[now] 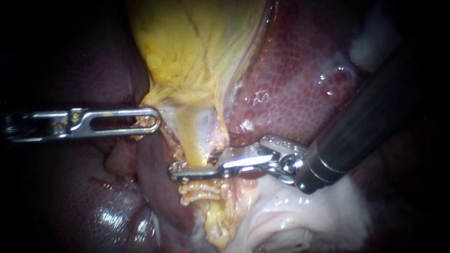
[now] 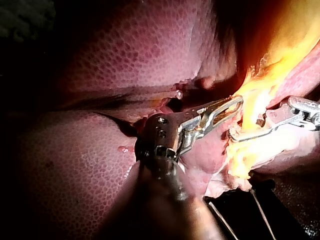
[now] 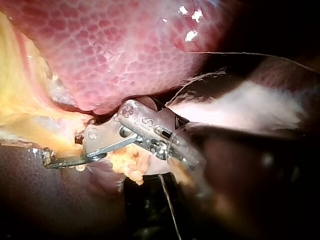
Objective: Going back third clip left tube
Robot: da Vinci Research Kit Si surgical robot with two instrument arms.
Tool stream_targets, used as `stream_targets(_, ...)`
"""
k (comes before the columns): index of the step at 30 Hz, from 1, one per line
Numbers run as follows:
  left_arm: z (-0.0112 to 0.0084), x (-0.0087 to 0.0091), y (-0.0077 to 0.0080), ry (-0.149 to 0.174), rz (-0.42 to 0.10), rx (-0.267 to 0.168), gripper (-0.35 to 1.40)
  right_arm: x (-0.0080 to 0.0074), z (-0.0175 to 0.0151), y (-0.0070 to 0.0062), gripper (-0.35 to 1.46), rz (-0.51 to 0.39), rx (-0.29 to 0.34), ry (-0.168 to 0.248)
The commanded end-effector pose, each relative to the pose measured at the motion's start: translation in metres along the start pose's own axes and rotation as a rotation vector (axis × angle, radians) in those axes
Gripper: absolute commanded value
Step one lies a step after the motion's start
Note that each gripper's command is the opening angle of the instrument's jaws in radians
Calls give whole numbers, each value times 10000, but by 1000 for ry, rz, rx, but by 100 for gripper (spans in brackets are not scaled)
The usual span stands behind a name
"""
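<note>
Left of the yellow tube point(image 1: 193, 147): left instrument point(image 1: 152, 121), end effector pinched on the gallbladder point(image 1: 187, 47) edge and drawing it taut. On the tube, just under the right instrument's prongs: pale ribbed bands, probably clips point(image 1: 201, 191). Judged firm and fixed in place, so better left ungripped and cleared gently. Right of the tube: right instrument point(image 1: 178, 171), end effector slightly spread astride it. Hard to count the clips; the tube's lower run lost in ragged tissue; liver point(image 1: 290, 84) behind.

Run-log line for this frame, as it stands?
left instrument: shut on gallbladder | right instrument: at tube | clips: on tube
</note>
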State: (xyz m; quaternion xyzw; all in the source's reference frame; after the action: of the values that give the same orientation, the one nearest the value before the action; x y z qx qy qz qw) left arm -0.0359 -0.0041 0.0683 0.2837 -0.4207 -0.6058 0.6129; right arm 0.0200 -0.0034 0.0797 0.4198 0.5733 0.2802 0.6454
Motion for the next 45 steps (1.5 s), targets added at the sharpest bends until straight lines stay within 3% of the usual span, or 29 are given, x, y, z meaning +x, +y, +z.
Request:
stream_targets(1,0,0,0,0,0,0,-35,1,0,0,-35,1,1,0)
stream_targets(6,0,0,0,0,1,0,-35,1,1,0,-35,2,6,-2)
stream_targets(10,0,0,1,0,1,0,-35,3,5,6,53,-64,-37,14)
stream_targets(11,0,0,1,0,1,0,-35,4,5,10,58,-74,-61,24)
stream_targets(17,-1,0,1,2,1,3,-35,3,-6,27,60,-104,-84,29)
stream_targets(22,-1,0,1,2,1,3,-35,0,-18,27,60,-110,-74,24)
stream_targets(28,-2,0,2,3,1,3,-35,-5,-41,10,60,-128,-36,8)
stream_targets(35,-2,0,3,3,2,4,-35,9,-96,-17,60,-161,-16,2)
stream_targets(45,0,0,7,3,3,4,-35,62,-153,-63,60,-247,-48,16)
